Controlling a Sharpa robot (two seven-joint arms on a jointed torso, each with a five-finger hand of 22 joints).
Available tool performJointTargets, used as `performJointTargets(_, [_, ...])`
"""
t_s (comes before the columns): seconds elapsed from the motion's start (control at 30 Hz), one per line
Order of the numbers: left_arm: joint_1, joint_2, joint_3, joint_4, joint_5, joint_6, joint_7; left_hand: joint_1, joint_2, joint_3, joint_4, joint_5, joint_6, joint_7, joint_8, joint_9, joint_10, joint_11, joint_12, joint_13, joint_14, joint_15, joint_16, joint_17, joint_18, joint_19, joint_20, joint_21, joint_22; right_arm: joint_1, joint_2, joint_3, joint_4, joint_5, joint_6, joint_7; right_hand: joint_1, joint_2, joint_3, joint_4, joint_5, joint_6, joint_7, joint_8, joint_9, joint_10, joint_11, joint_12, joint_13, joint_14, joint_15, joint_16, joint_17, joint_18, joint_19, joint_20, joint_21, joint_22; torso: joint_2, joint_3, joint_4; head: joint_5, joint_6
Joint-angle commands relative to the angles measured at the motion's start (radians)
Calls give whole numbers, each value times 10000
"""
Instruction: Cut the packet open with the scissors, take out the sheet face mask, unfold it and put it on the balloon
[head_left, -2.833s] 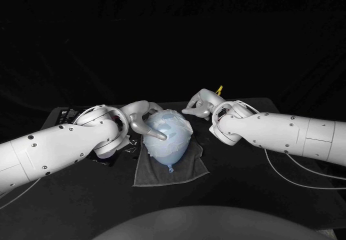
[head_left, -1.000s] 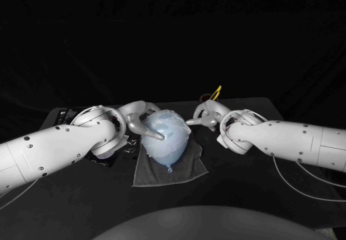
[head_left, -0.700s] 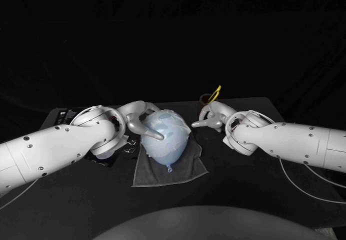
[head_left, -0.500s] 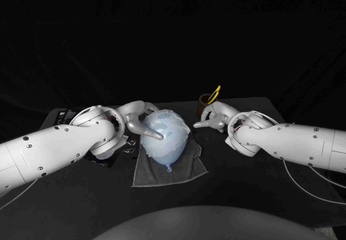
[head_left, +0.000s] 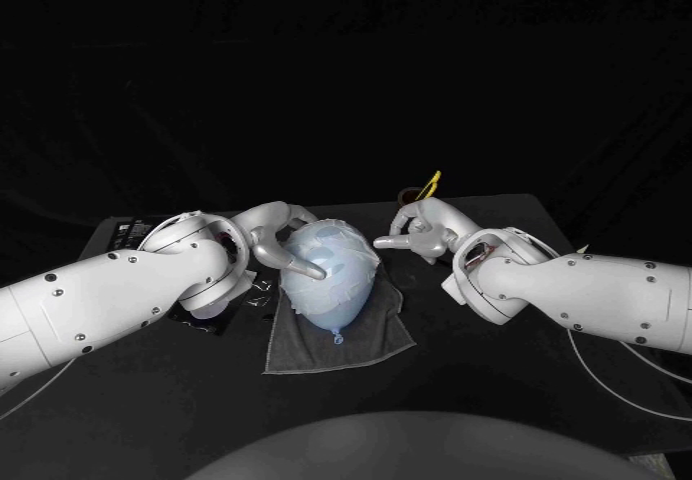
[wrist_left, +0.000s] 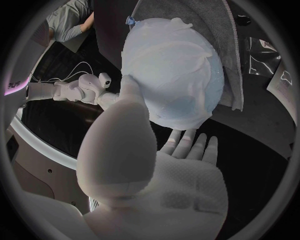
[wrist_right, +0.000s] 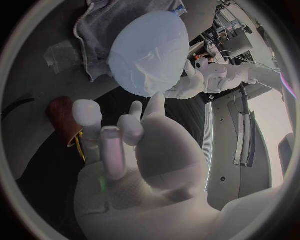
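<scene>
Black tabletop (head_left: 433, 385): left robot hand (head_left: 281, 236) and right robot hand (head_left: 420, 232), spread, flank rounded balloon (head_left: 336, 300).

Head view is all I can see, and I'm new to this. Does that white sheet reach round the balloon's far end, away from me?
Observer: Yes. In the left wrist view the sheet face mask covers the rounded far end of the balloon, with some creases.
Operator: Is the hand on my right carrying something?
Observer: No. The right wrist view looks into the right hand: nothing in it, fingers apart.
Operator: And the other one?
Observer: The left wrist view shows the left hand curved round the balloon, holding it between thumb and fingers.
</scene>
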Motion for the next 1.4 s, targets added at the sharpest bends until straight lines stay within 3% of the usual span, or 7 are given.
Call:
performJointTargets(0.03, [-17,14,-17,-3,51,205,-29,77,6,3,10,29,75,1462,33,13,82,1,50,9,71,25,45,14,161,0,-8,-19,12,-7,112,8,-9,295,107,374,25,88,-245,55,-37,-63,27,58,19,1832,-781,3442,6079,1226,-349,43,2100,103,12,-52,-46,1,6,-11,12,1,2])
performJointTargets(0.53, [-18,49,-17,-29,97,207,-9,92,9,12,10,33,77,1463,17,13,67,4,41,4,48,29,39,9,177,-9,-10,-22,10,-161,762,-10,-797,-151,882,-109,234,12,-256,-85,-36,-73,0,141,72,1832,-799,3442,6079,1228,-359,45,2109,106,11,-54,-59,14,-1,-11,4,9,2])
performJointTargets(0.83, [-19,36,-17,-49,103,200,-6,100,10,18,10,35,79,1464,13,13,69,5,40,4,44,31,37,8,182,-12,-10,-23,10,-323,829,-22,-1216,-730,1300,-425,701,16,-250,-371,-34,-88,-26,198,101,1832,-823,3442,6079,1235,-380,54,2151,104,19,-69,-66,48,2,-1,-9,24,2])
performJointTargets(1.07, [-19,33,-17,-79,104,190,1,100,10,18,10,35,79,1464,13,13,69,5,40,4,44,31,37,8,182,-12,-10,-23,10,-493,737,-25,-1543,-1658,1867,-683,1354,61,-281,-795,-34,-68,-39,189,70,1832,-836,3442,6079,1239,-389,58,2170,106,-12,-77,-124,40,-3,-4,-1,29,2])
performJointTargets(1.1, [-19,32,-17,-83,104,189,3,100,10,18,10,35,79,1464,13,13,69,5,40,4,44,31,37,8,182,-12,-10,-23,10,-511,724,-26,-1571,-1763,1931,-696,1378,61,-283,-813,-35,-67,-38,187,67,1832,-835,3442,6079,1282,-387,109,2401,-34,332,-70,410,664,-3,-3,3,30,2])
performJointTargets(1.27, [-19,29,-17,-104,104,181,18,117,10,17,10,37,78,1465,2,12,61,7,34,1,31,33,34,5,192,-9,-10,-23,10,-574,625,-28,-1570,-2283,2194,-729,1454,31,-298,-879,-35,-58,-33,181,57,1832,-832,3442,6079,1287,-379,114,2429,-47,358,-53,443,706,-2,-3,-4,34,2])
performJointTargets(1.4, [-19,37,-17,-118,111,172,44,123,11,18,10,37,83,1465,1,13,61,8,32,0,37,34,34,7,197,-6,-10,-22,10,-598,516,-28,-1455,-2447,1986,-703,1455,30,-298,-880,-35,-57,-33,181,57,1832,-832,3442,6079,1288,-378,116,2436,-49,363,-52,452,716,-5,-9,-9,30,2])
